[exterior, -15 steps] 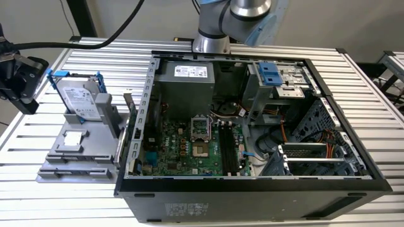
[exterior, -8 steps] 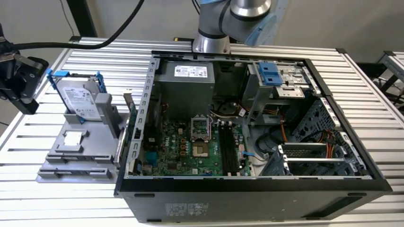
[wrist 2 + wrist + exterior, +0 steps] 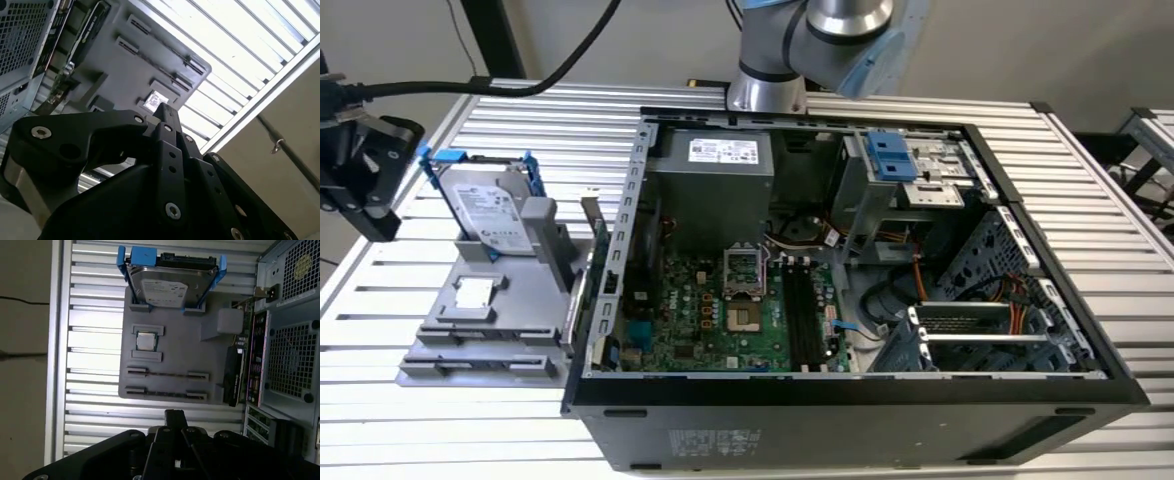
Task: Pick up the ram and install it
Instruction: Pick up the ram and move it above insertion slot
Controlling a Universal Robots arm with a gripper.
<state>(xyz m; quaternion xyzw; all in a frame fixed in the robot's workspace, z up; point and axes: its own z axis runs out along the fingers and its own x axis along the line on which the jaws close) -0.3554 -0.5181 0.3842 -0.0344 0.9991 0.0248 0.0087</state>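
Note:
My gripper (image 3: 376, 222) hangs above the slatted table at the exterior view's left, beside the grey fixture (image 3: 520, 290). Its black fingers (image 3: 166, 116) lie pressed together, and I see nothing between them in both wrist views. In the first wrist view the gripper (image 3: 174, 415) sits just short of the fixture's edge, where two long grooved holders (image 3: 167, 374) each hold a thin ram stick. The ram is in view: I can make it out on the fixture. The black motherboard slots (image 3: 806, 315) lie inside the open computer case (image 3: 854, 395).
On the fixture stand a silver hard drive in a blue frame (image 3: 487, 205), a small square chip (image 3: 146, 341) and a dark card (image 3: 234, 382) along the edge by the case. The arm's base (image 3: 767, 90) rises behind the case.

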